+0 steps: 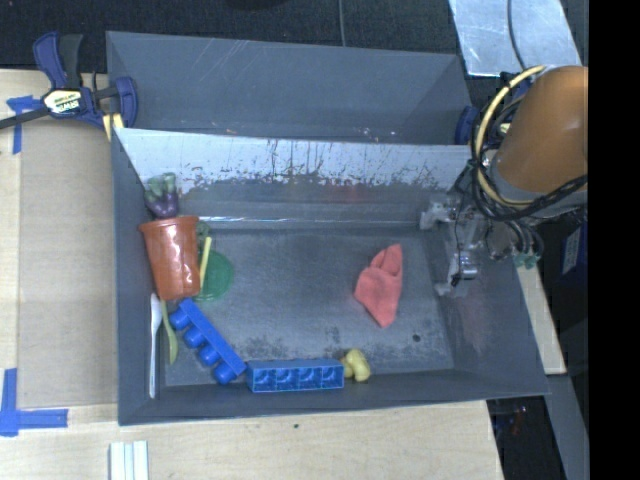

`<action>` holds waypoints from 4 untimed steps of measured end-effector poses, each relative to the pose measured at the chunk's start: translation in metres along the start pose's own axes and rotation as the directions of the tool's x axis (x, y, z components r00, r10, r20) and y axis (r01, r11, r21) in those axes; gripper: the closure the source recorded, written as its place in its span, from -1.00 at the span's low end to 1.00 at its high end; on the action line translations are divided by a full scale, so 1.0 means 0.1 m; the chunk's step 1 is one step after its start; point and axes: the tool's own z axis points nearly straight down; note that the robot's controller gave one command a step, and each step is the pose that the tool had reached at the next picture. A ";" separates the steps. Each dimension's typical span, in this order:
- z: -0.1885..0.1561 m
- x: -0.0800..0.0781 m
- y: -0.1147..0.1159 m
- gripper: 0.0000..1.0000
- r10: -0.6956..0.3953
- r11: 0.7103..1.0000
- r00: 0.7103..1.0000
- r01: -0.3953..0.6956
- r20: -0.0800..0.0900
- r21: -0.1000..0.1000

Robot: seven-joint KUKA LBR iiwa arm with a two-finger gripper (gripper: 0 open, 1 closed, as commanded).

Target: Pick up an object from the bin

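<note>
Arm: the robot arm, with a rounded orange cover (540, 133) and black cables at its wrist, comes in over the right rim of the grey metal bin (290, 93).
Jaws: low at the right end of the bin, close to the right wall, over bare floor. Whether they are spread or pressed together cannot be told, and nothing can be made out between them.
Nearest thing: a soft pink-red crumpled lump (380, 285) lies on the floor right of centre, to the left of the jaws and apart from them.
Left wall: an orange-brown plastic cup (172, 256) lies against the left side, with a small purple and green toy (160, 196) just behind it and a flat green round piece (215, 276) beside it.
Front left corner: a blue studded plastic brick (205, 343) lies slantwise. A second blue studded brick (296, 377) lies flat along the front wall.
Front wall: a small yellow lump (357, 365) sits at the right end of the second brick, touching or nearly so.
Left edge: a thin white stick (155, 348) runs along the foot of the left wall.
</note>
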 end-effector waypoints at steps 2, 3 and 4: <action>0.30 -0.30 0.18 -1.00 -0.182 0.983 0.983 0.182 0.016 0.008; 0.72 -0.14 0.36 -1.00 -0.270 0.963 0.963 0.270 0.009 0.003; 0.89 -0.20 0.47 -1.00 -0.232 0.973 0.973 0.232 0.014 0.005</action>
